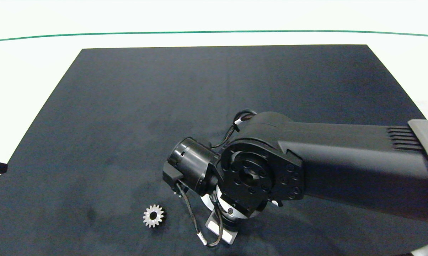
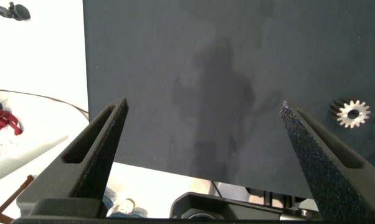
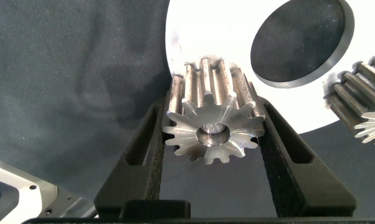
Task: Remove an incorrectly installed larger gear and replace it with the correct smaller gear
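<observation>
Right wrist view: the right gripper is clamped across the larger gear, bore axis running along the fingers, over the white plate; the left gripper idles agape.

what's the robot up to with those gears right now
The right tool is closed around a gear at a white plate with a round hole; another gear sits beside it on the plate. A loose gear lies on the dark mat. The left tool is open and empty, off to the side.
</observation>
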Robot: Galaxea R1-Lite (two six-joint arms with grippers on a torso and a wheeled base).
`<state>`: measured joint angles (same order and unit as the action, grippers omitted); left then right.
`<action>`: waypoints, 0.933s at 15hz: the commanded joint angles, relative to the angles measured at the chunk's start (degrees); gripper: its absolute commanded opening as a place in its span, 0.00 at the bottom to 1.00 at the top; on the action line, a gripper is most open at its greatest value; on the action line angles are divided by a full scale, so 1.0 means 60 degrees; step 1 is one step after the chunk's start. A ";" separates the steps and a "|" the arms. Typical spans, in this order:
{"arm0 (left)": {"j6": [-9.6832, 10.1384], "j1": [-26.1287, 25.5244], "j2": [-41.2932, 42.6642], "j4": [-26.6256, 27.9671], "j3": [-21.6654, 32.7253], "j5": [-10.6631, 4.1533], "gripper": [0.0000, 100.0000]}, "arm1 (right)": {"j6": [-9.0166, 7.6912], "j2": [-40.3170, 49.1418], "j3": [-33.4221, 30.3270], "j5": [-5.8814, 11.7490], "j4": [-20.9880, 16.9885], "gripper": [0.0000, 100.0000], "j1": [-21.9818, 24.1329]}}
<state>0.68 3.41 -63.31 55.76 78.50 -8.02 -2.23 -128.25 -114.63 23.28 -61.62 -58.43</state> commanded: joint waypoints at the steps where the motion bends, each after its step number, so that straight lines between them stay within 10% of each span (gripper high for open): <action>1: 0.0003 0.0002 0.0019 0.0052 -0.0001 -0.0011 1.00 | -0.0009 -0.0086 0.0006 0.0045 -0.0057 0.36 -0.0003; 14: 0.0003 0.0002 0.0019 0.0052 -0.0001 -0.0011 1.00 | 0.0035 0.0075 0.0006 -0.0043 -0.0057 0.10 -0.0105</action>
<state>0.68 3.41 -63.11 55.76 78.50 -8.02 -2.00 -127.92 -114.58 22.87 -61.62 -58.89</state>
